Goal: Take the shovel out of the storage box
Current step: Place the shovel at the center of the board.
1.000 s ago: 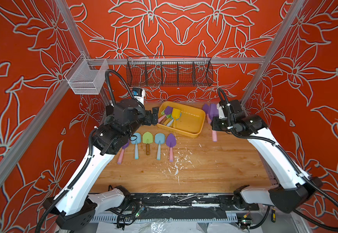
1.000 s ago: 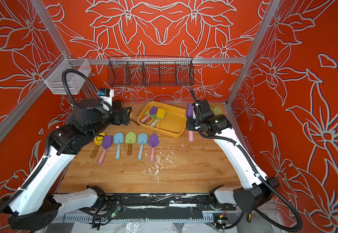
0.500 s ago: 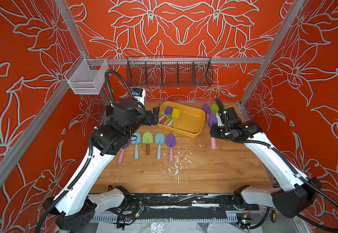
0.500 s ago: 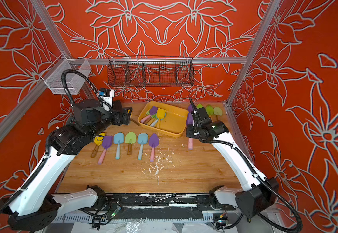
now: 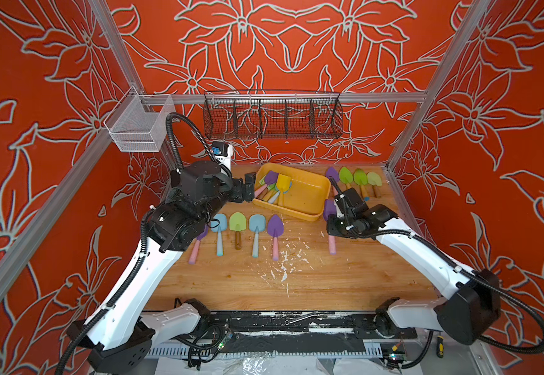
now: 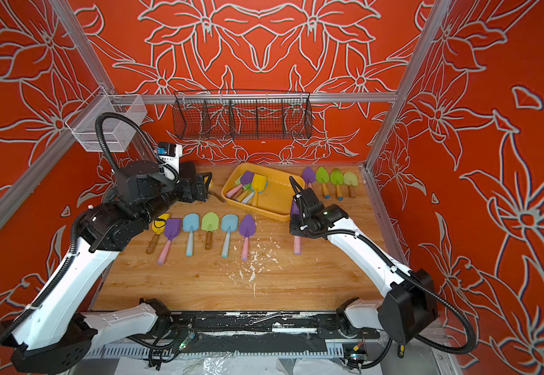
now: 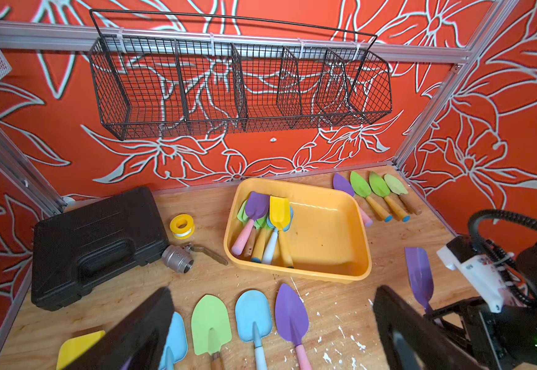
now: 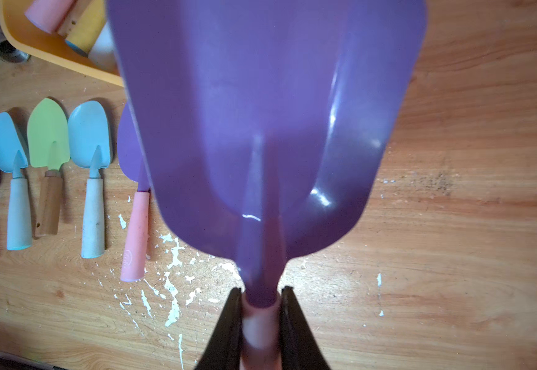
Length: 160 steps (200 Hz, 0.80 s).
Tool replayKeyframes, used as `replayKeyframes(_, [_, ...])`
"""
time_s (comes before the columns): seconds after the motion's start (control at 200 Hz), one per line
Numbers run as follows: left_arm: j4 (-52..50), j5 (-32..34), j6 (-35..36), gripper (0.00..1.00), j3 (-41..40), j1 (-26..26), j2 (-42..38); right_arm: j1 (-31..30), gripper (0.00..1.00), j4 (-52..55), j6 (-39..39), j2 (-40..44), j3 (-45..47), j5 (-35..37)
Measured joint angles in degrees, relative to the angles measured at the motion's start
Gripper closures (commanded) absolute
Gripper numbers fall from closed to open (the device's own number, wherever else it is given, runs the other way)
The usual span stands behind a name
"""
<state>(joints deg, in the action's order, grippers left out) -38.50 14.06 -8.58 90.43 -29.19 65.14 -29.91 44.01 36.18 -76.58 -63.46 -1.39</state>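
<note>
Right wrist view: right tool (image 8: 261,298) is nearly closed, pinching the pink handle just below the blade of one purple shovel (image 8: 260,128). The blade fills most of that view.

In both top views that shovel is outside the storage box (image 5: 306,194), just beside its right-front corner, with the blade toward the back wall and the handle toward the robot. Can't tell if the handle end touches the tabletop (image 5: 296,276).

Storage box: one, yellow-orange, back centre of the tabletop, turned slightly. A pile of shovels (image 7: 270,221) lies against its left side. Five handles count in the left wrist view: one pink, one wood, two yellow, one white. Purple and yellow blades are on top, green and blue underneath.

Left tool (image 5: 249,186): jaws spread fully, nothing between them, up off the tabletop left of the box.

Lying flat outside the box:
- front row of shovels (image 6: 210,220): six (yellow, purple, blue, green, blue, purple), handles toward the robot
- back row of shovels (image 6: 329,177): four (one purple, three green), near the right wall

With the held one, that makes eleven out.

Other items:
- one black case (image 7: 100,243), one yellow tape roll (image 7: 182,226) and one metal valve (image 7: 177,258), all left of the box
- one black wire basket (image 7: 238,86) with five compartments, on the back wall
- one white mesh basket (image 5: 137,130), on the left wall
</note>
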Motion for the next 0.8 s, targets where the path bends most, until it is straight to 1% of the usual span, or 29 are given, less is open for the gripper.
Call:
replayKeyframes(0.37, [-0.1, 0.0, -0.2, 0.03, -1.8, 0.0, -1.0, -5.4, 1.00, -7.9, 6.5, -10.0, 1.2, -0.5])
replayKeyframes(0.54, [-0.3, 0.2, -0.2, 0.03, -2.5, 0.0, -1.7, -8.2, 1.00, -9.7, 8.8, -13.6, 1.2, -0.6])
replayKeyframes(0.801, [-1.1, 0.3, -0.4, 0.03, -4.0, 0.0, -3.7, -12.6, 1.00, -11.3, 11.8, -15.4, 1.1, -1.1])
